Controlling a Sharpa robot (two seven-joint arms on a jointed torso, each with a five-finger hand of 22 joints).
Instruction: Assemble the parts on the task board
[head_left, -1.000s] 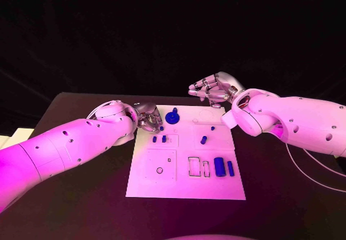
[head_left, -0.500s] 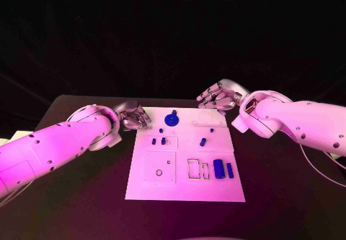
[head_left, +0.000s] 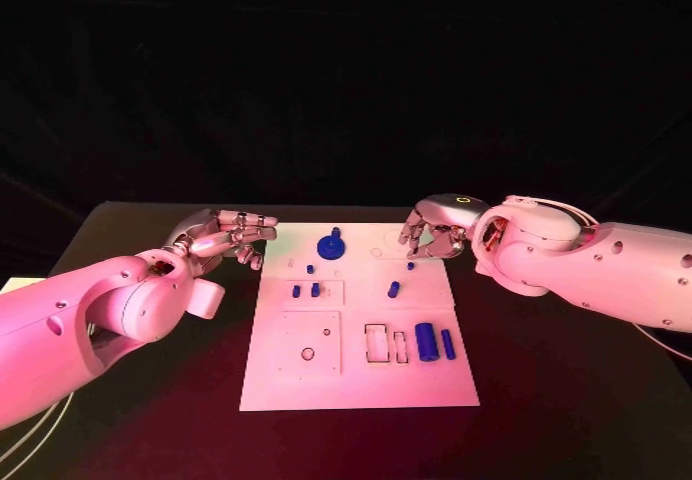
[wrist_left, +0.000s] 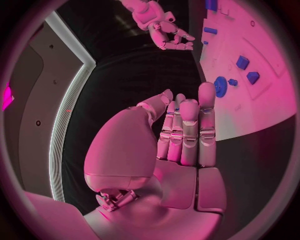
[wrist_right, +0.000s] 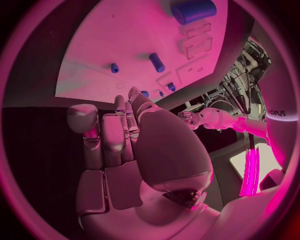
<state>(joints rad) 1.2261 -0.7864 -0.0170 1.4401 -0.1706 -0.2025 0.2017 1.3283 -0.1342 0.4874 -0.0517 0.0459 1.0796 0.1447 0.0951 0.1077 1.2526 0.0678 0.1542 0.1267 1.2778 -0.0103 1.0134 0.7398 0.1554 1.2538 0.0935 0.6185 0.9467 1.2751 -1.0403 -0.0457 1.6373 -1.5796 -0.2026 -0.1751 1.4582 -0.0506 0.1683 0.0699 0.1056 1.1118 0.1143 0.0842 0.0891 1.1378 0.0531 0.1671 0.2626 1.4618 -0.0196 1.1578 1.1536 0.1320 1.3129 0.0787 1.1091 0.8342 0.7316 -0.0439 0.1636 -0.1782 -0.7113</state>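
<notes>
Both hands (head_left: 224, 237) (head_left: 433, 226) flanking task board (head_left: 361, 385)

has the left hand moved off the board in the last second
Mostly. A second ago the left hand sat against the task board's left edge beside the blue gear; now it is clear of that edge except for its fingertips, out over the black table, holding nothing.

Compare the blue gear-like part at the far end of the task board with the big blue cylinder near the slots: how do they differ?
The blue gear-like part is round and flat, with a peg rising from it; the big blue cylinder is long and lies on its side. The gear sits at the board's far end, the cylinder toward the near right, beside the rectangular slots. Both are blue, and no hand touches either.
</notes>
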